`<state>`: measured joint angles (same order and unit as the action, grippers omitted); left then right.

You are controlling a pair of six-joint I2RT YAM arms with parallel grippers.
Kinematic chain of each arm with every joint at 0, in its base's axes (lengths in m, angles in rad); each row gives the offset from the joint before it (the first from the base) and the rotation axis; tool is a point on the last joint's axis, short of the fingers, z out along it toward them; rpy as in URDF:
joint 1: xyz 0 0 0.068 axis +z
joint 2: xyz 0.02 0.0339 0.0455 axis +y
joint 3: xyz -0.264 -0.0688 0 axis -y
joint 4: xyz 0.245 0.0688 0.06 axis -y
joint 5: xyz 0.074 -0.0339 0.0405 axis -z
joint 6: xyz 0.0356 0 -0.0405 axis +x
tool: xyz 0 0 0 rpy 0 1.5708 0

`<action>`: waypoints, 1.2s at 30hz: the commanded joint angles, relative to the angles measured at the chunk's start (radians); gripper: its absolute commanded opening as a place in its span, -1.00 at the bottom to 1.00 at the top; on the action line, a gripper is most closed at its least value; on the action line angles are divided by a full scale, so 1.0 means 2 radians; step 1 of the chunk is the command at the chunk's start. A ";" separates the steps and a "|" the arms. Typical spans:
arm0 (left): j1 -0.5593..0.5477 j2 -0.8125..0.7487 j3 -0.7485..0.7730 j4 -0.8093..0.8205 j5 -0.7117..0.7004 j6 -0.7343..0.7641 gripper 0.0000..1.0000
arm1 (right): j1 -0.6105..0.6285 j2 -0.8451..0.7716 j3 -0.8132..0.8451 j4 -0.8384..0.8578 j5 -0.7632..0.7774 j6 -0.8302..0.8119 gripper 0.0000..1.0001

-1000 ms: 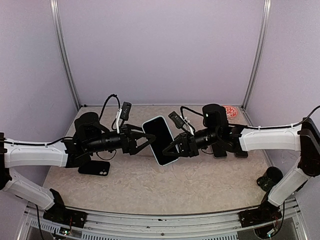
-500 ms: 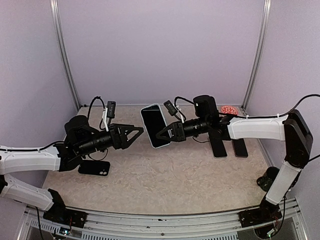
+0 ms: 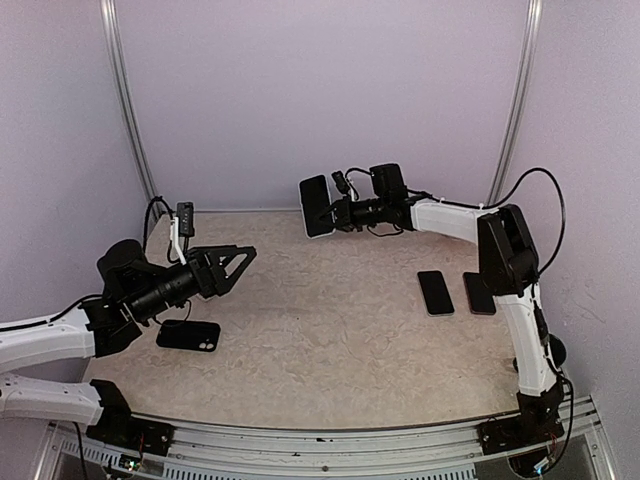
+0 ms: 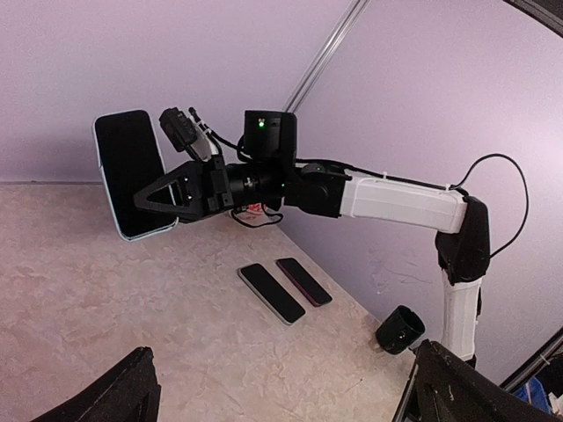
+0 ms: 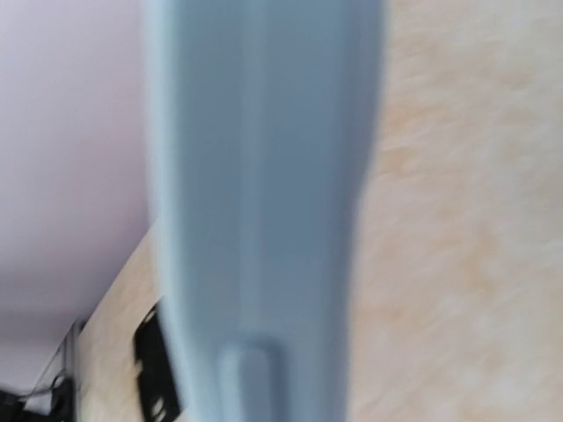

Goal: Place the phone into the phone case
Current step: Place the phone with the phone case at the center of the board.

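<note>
Honestly, with the left gripper (image 3: pixel 238 268) spread wide and empty, only the right gripper (image 4: pixel 158 209) pinches the phone (image 4: pixel 127 171), by one edge, high at the far side. It could pivot or drop. The phone case (image 3: pixel 188 335) lies well apart, near left.

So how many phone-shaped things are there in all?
4. A blue-edged phone is held in the air by the right gripper; two dark phones lie side by side at the right; a black slab, maybe a case, lies at the left.
</note>
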<state>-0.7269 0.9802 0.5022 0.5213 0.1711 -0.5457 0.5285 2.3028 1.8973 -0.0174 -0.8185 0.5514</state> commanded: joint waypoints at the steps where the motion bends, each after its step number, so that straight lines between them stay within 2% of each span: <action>1: 0.003 -0.039 -0.019 -0.019 -0.021 -0.002 0.98 | -0.019 0.069 0.105 -0.040 -0.014 0.007 -1.00; 12: 0.005 -0.097 -0.040 -0.042 -0.047 0.001 0.98 | -0.041 0.168 0.161 0.032 -0.019 0.044 -1.00; 20: 0.005 -0.095 -0.041 -0.035 -0.050 -0.003 0.98 | -0.048 0.204 0.161 0.057 -0.016 0.058 -0.94; 26: 0.005 -0.084 -0.040 -0.028 -0.054 -0.007 0.98 | -0.057 0.216 0.162 0.064 -0.019 0.071 -0.67; 32: 0.005 -0.074 -0.041 -0.021 -0.056 -0.013 0.98 | -0.061 0.220 0.162 0.058 -0.023 0.074 -0.31; 36: 0.005 -0.073 -0.048 -0.015 -0.057 -0.018 0.98 | -0.063 0.220 0.163 0.055 -0.029 0.076 -0.27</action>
<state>-0.7231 0.8326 0.4278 0.4477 0.0692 -0.5690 0.4145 2.7361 2.1838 0.0525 -0.8471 0.7025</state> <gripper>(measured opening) 0.989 0.358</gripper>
